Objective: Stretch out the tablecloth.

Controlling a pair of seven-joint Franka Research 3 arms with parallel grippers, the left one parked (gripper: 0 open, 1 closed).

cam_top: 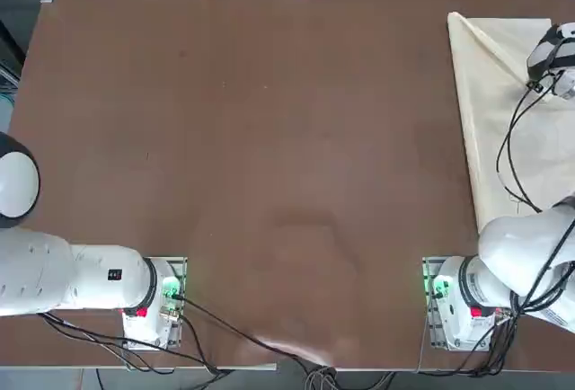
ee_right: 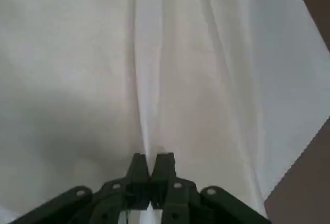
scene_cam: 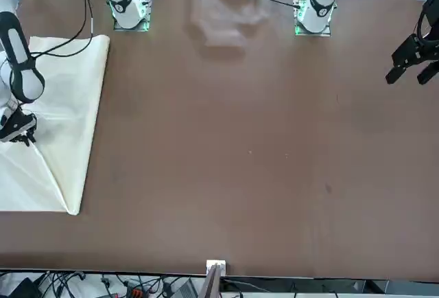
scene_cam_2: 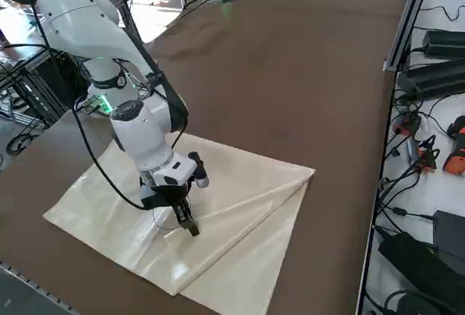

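Note:
The tablecloth (scene_cam_2: 240,184) is a cream, creased sheet lying folded over on the brown table at its far right side (cam_top: 503,120), seen at the left in the front view (scene_cam: 65,106). One layer is folded across it along a diagonal edge. My right gripper (scene_cam_2: 192,231) points down at a slight slant onto the cloth near that fold. In the wrist view its fingers (ee_right: 150,157) are shut together on a narrow raised ridge of the tablecloth (ee_right: 206,79). From overhead, the wrist (cam_top: 557,57) covers the fingertips.
The rest of the brown table (cam_top: 269,156) stretches to the left of the cloth. The arm's black cable (cam_top: 512,147) loops over the cloth. A metal rail (scene_cam_2: 407,17) borders the table's far edge, with cables and tools beyond it.

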